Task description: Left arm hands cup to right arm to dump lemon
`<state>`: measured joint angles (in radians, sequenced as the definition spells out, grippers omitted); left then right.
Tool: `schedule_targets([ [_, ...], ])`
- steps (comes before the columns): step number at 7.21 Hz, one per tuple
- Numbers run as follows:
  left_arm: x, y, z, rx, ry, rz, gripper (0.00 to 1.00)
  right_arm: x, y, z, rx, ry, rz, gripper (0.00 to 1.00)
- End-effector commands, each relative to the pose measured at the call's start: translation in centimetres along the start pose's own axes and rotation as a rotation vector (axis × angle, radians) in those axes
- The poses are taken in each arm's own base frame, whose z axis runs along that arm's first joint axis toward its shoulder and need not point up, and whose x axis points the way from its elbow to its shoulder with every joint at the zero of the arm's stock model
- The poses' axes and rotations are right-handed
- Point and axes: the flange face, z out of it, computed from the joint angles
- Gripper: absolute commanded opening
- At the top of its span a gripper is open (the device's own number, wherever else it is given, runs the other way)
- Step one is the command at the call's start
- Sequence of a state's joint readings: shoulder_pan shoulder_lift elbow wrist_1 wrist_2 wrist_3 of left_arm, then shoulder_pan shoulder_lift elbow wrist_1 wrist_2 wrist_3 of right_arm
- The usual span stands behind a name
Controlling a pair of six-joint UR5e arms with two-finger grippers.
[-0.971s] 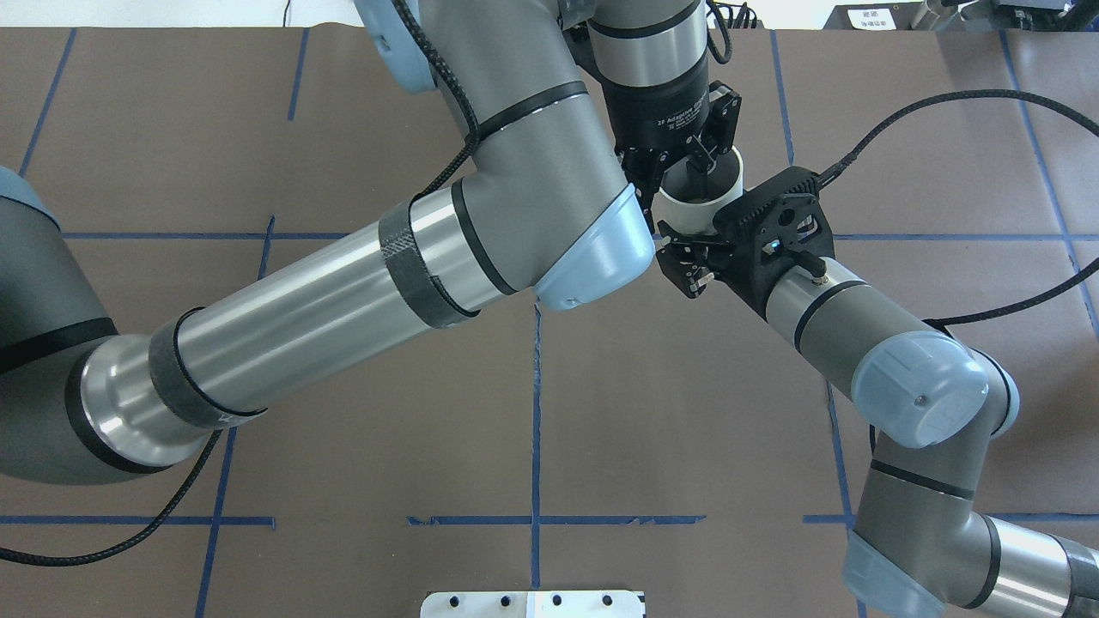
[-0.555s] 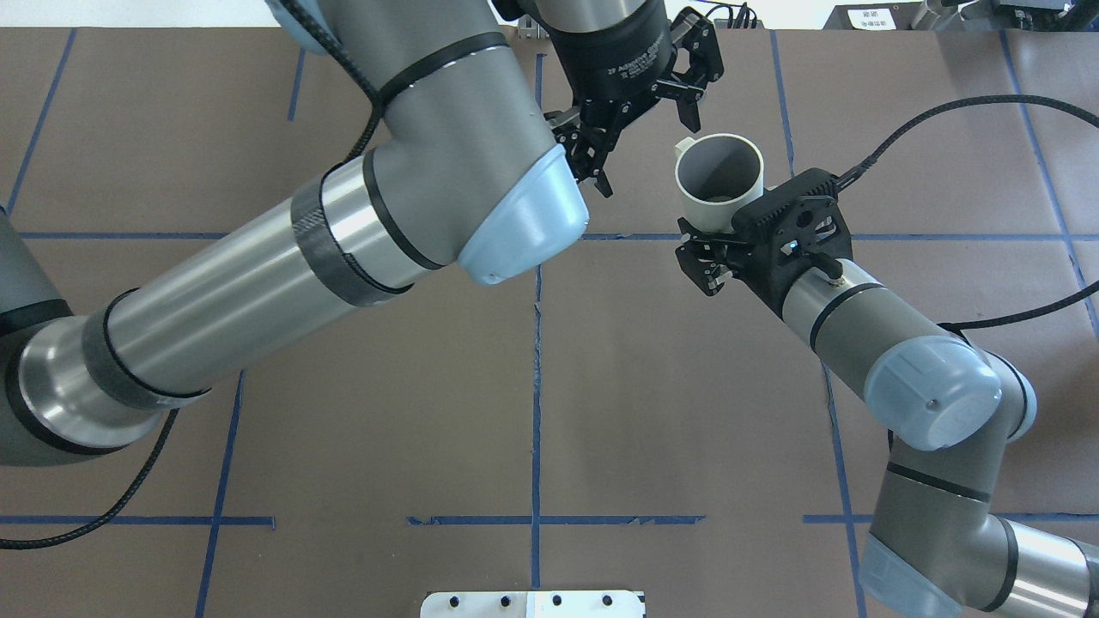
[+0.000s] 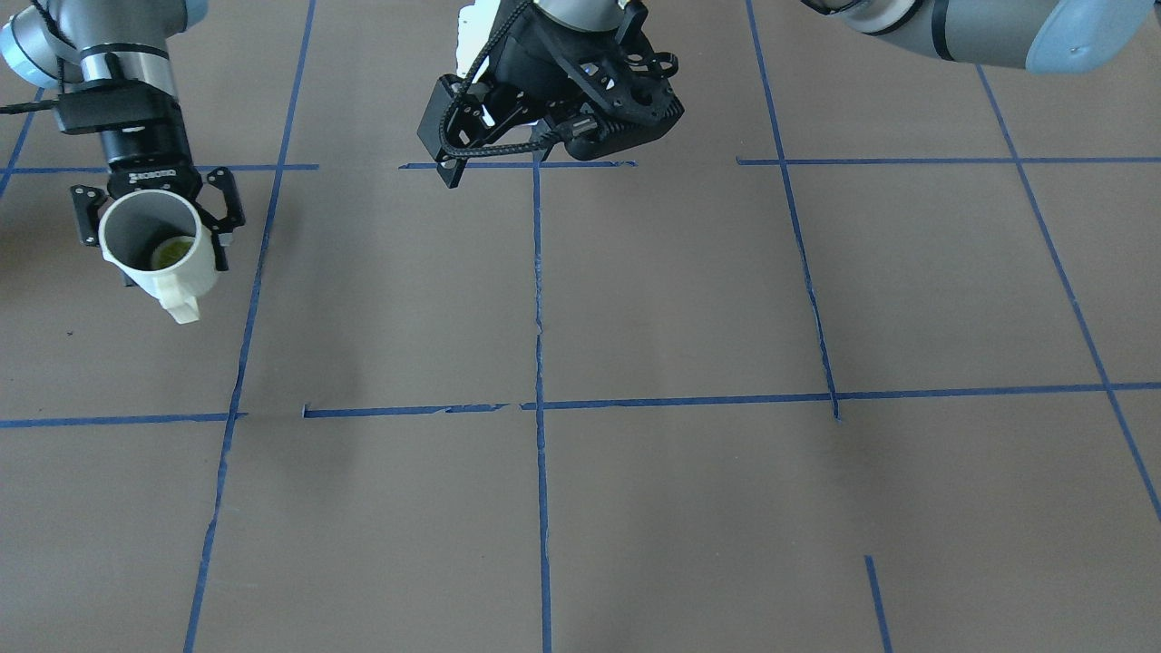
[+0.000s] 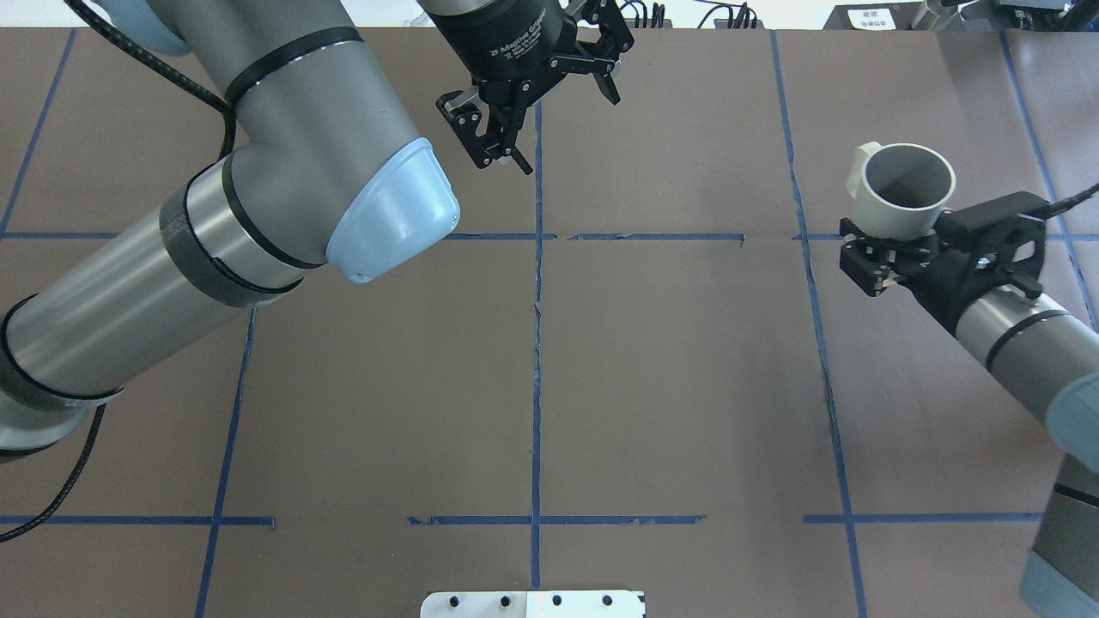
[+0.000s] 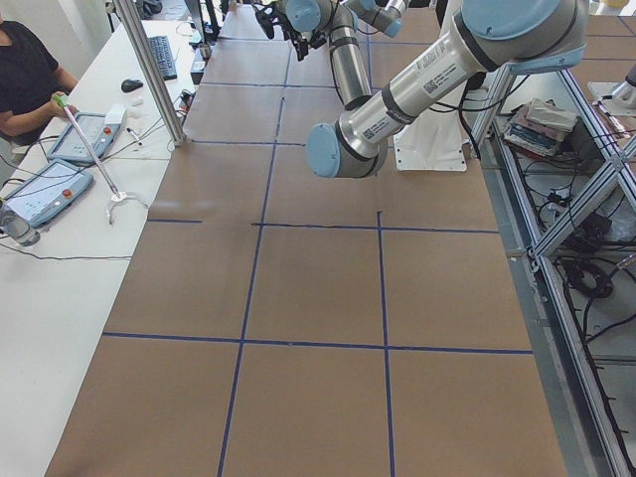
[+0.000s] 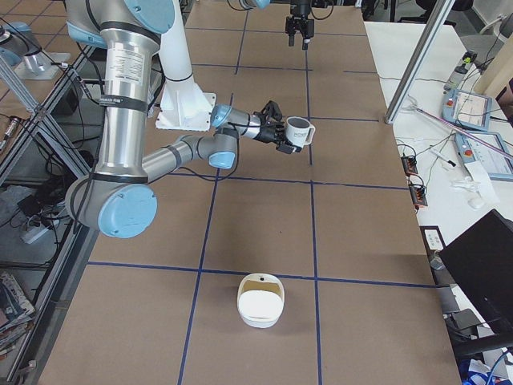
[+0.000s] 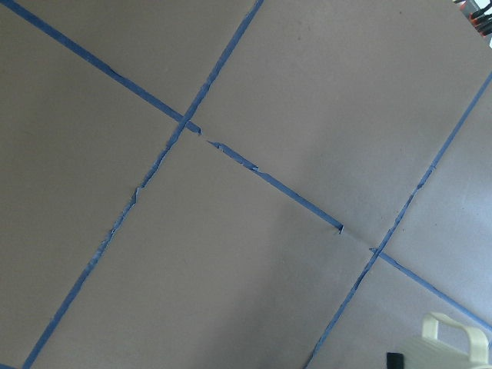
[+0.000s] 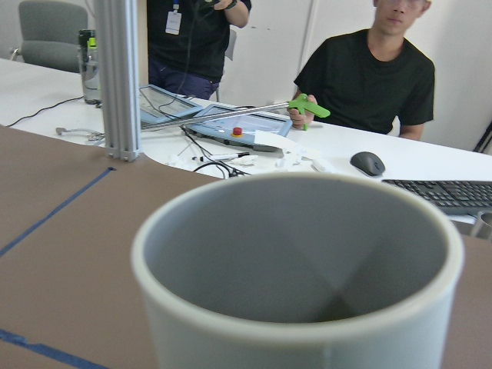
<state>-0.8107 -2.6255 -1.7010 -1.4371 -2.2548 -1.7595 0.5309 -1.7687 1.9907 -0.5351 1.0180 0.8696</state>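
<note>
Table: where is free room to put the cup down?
The middle squares are bare, between the left gripper at the far edge and the white bracket at the near edge. Crowded only at right, around the right gripper holding the cup.

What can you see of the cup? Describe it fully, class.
The cup is a white mug with a grey inside and a squarish loop handle pointing away from the robot. It looks ceramic. It is upright, held above the table by the right gripper clamped on its sides. A yellow-green lemon slice lies inside.
</note>
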Motion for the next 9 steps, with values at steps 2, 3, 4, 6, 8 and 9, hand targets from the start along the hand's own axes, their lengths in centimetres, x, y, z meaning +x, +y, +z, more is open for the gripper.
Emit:
schedule_targets([
  [2, -0.1, 0.2, -0.4, 0.002, 0.009, 0.006, 1.00, 15.9, 7.6, -5.3, 0.040, -0.030, 0.250, 0.11],
  [3, -0.1, 0.3, -0.5, 0.002, 0.010, 0.007, 1.00, 23.1, 12.7, -7.0, 0.049, -0.070, 0.275, 0.07],
  [4, 0.0, 0.4, -0.6, 0.001, 0.012, 0.009, 1.00, 28.7, 16.2, -8.8, 0.050, -0.109, 0.363, 0.05],
  [6, 0.1, 0.7, -1.0, 0.000, 0.020, 0.014, 1.00, 33.2, 15.1, -10.2, 0.006, -0.120, 0.475, 0.05],
  [8, 0.0, 1.1, -1.4, -0.002, 0.027, 0.020, 1.00, 35.7, 12.8, -11.3, -0.009, -0.149, 0.739, 0.06],
  [9, 0.0, 1.1, -1.5, 0.000, 0.029, 0.021, 1.00, 36.1, 12.4, -11.8, 0.001, -0.159, 0.898, 0.06],
])
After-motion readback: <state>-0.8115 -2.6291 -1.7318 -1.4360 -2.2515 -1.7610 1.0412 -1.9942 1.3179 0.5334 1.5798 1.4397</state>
